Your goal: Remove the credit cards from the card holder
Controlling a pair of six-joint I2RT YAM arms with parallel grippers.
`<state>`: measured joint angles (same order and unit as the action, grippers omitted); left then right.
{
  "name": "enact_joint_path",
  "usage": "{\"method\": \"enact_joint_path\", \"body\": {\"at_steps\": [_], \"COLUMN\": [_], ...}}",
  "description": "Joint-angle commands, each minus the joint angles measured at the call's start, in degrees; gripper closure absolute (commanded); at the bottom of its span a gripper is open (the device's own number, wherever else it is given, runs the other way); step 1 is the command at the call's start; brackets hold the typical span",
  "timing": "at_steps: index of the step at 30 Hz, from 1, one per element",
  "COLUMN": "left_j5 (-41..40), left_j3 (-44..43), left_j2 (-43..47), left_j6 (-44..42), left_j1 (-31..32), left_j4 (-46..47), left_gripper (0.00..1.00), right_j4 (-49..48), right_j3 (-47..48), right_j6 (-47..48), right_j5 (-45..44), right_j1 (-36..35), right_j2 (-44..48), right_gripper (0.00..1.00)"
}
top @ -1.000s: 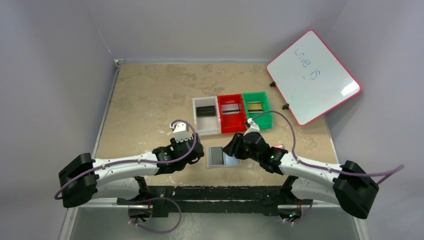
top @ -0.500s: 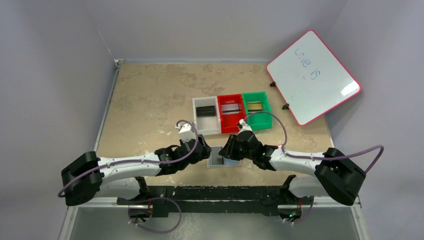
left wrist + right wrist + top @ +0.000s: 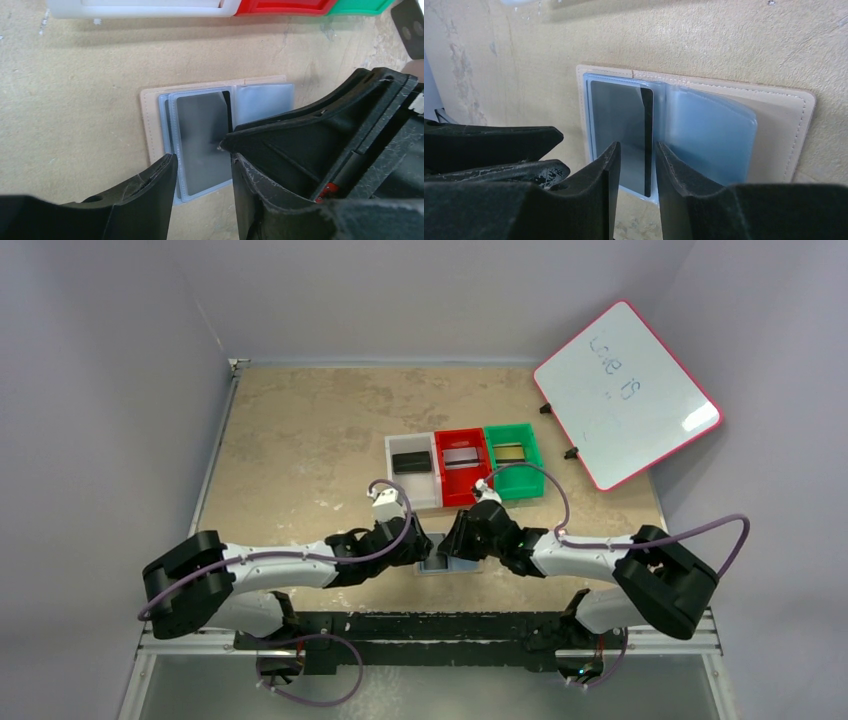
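The card holder lies open and flat on the table, tan outside with grey-blue sleeves, and shows in the left wrist view and the right wrist view. A dark grey credit card sits in its left clear sleeve, as the right wrist view also shows. My left gripper is open just above the holder's near left edge. My right gripper hangs low over the card's right edge, jaws a narrow gap apart with nothing between them. Both grippers, left and right, meet over the holder.
Three bins stand side by side behind the holder: a white one with a black card, a red one with a silvery card, a green one with a gold card. A pink-framed whiteboard leans at the back right.
Both arms have reached inward and lower, bringing both grippers together over the open card holder. The holder has not moved.
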<state>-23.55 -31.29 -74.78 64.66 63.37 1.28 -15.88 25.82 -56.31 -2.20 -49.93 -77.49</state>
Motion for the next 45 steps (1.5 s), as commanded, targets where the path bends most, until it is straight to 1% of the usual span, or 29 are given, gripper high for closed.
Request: {"method": "enact_joint_path", "body": {"at_steps": [1, 6, 9, 11, 15, 22, 27, 35, 41, 44, 45], "left_j5": [1.7, 1.9, 1.8, 2.2, 2.6, 2.1, 1.2, 1.8, 1.6, 1.4, 1.3], "left_j3": [-3.1, -4.2, -6.0, -6.6, -6.8, -8.2, -7.6, -6.7, -6.3, -6.1, -6.1], "left_j2": [-1.2, -3.8, -6.7, -8.1, -9.4, -11.2, -11.7, -12.4, -12.3, -12.3, -12.3], "left_j6": [-1.5, -2.0, -2.4, -2.7, -2.5, -2.7, -1.3, -1.1, -0.9, -0.9, -0.9], "left_j1": [-0.4, -0.4, -0.3, -0.4, -0.4, -0.3, -0.3, -0.2, -0.2, -0.2, -0.2], "left_j4": [3.3, 2.3, -0.8, -1.2, -1.1, -4.3, -5.4, -5.2, -5.7, -6.1, -6.1], "left_gripper": [0.57, 0.60, 0.64, 0.67, 0.71, 0.77, 0.80, 0.86, 0.91, 0.92, 0.93], "right_j4": [-0.9, -0.8, -1.1, -1.3, -1.5, -2.1, -6.7, -14.4, -20.9, -22.7, -23.0], "right_j3": [1.5, 1.6, 1.1, 0.8, 0.5, -0.1, -2.1, -6.1, -9.7, -10.8, -11.0], "right_j6": [-0.5, -1.4, -2.0, -2.3, -2.6, -3.2, -3.6, -4.5, -5.8, -6.0, -5.9], "right_j5": [-1.4, -1.9, -2.1, -2.2, -2.3, -2.0, 1.0, 6.9, 11.1, 12.1, 12.3], "right_j1": [0.3, 0.3, 0.4, 0.4, 0.4, 0.8, 1.5, 4.4, 6.9, 7.8, 7.9], "right_j2": [-0.9, -2.0, -2.2, -2.3, -2.3, -2.1, -1.1, -0.8, -1.0, -0.8, -0.7], "right_gripper": [0.66, 0.67, 0.68, 0.69, 0.70, 0.70, 0.72, 0.77, 0.87, 0.99, 1.00]}}
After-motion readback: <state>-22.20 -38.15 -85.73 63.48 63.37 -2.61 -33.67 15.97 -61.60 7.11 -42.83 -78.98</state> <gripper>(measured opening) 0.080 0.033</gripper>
